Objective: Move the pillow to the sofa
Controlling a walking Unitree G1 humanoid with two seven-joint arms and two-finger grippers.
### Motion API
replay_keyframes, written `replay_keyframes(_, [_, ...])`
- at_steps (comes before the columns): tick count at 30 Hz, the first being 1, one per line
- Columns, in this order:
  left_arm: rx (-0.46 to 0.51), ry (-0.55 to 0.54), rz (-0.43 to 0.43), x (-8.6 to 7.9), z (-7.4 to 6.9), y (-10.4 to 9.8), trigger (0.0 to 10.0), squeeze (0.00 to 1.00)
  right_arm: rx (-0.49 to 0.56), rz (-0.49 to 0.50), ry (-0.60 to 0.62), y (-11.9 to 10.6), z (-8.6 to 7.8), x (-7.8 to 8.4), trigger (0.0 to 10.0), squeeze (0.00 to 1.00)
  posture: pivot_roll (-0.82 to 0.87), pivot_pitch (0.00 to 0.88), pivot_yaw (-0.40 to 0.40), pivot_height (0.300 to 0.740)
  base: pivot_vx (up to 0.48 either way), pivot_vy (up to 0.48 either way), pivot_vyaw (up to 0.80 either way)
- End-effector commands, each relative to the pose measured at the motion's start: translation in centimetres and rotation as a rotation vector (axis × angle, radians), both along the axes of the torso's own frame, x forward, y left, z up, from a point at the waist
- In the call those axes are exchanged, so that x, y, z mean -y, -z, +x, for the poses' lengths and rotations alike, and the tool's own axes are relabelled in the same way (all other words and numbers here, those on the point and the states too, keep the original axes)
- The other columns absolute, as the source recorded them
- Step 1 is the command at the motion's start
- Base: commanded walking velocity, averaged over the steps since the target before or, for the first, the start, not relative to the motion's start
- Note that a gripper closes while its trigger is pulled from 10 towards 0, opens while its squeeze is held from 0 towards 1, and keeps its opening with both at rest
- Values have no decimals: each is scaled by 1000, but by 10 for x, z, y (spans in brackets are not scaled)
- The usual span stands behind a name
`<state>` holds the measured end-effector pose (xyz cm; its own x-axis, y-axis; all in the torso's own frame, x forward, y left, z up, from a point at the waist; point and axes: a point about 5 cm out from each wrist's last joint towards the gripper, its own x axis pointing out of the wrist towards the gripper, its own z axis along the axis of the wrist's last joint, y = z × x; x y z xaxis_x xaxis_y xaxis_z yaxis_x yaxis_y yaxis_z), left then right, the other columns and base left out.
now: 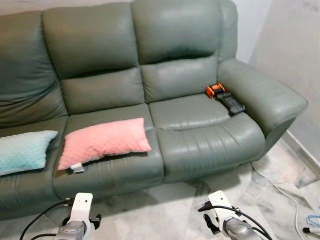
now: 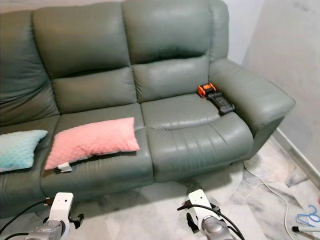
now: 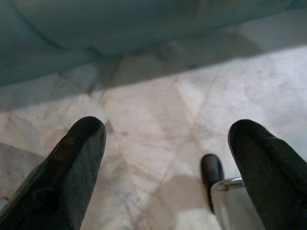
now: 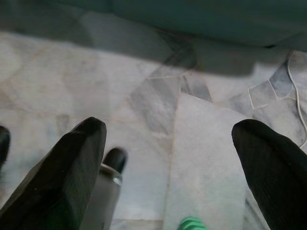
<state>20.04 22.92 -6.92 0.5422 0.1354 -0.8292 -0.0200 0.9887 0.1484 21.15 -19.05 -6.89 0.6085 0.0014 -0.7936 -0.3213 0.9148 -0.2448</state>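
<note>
Pink pillow (image 1: 105, 141) on sofa (image 1: 190, 85)

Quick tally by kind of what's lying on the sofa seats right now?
Pillows: 2, a pink rectangular fabric pillow and a light blue textured pillow.
Power tools: 1, an orange and black power tool beside the green leather sofa's armrest.
Small white and grey item under the pink pillow: 1, kind unclear.
Total: 4

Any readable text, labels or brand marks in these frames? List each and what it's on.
None readable.
Orange and black device on the sofa: any marking too small to read.
White tag under the pink pillow: too small to read.
</note>
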Motion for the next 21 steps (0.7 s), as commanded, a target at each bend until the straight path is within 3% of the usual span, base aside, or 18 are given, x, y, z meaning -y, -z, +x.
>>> replay_keyframes(1, [1,15,-12,4,2,0,10000,0,1,-11,4,-1,0,5,10000,0,-117,0,75,740,0,-337,0])
replay_keyframes(12, [3,13,-17,6,3,0,10000,0,5,-12,2,-1,1,5,10000,0,-119,0,76,740,0,-332,0])
replay_keyframes(21, [1,4,-21,6,2,0,10000,0,9,-16,0,-3,3,5,10000,0,-120,0,77,740,0,0,-143])
